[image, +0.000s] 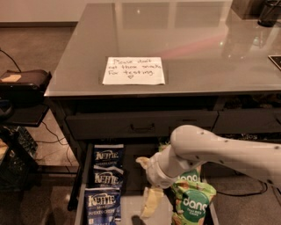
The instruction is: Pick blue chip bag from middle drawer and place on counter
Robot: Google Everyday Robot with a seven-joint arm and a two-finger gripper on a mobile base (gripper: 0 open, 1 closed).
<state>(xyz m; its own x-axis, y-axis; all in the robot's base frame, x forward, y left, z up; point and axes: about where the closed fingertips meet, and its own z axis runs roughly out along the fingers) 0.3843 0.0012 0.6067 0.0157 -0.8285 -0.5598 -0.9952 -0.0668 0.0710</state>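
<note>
Three navy Kettle chip bags lie in a column at the left of the open middle drawer (81,184): one at the back (108,156), one in the middle (106,178), one at the front (102,203). My gripper (142,188) hangs over the drawer's grey floor, just right of the bags, with its cream fingers (151,201) spread open and empty. The white arm (219,151) comes in from the right. The grey counter (197,44) above bears a white handwritten note (134,70).
Green dang bags (193,204) stand in the drawer's right part, partly under my arm. A closed dark drawer front with a bar handle (141,126) sits above. A black device (24,81) and cables are at the left. Dark objects (268,11) stand at the counter's far right.
</note>
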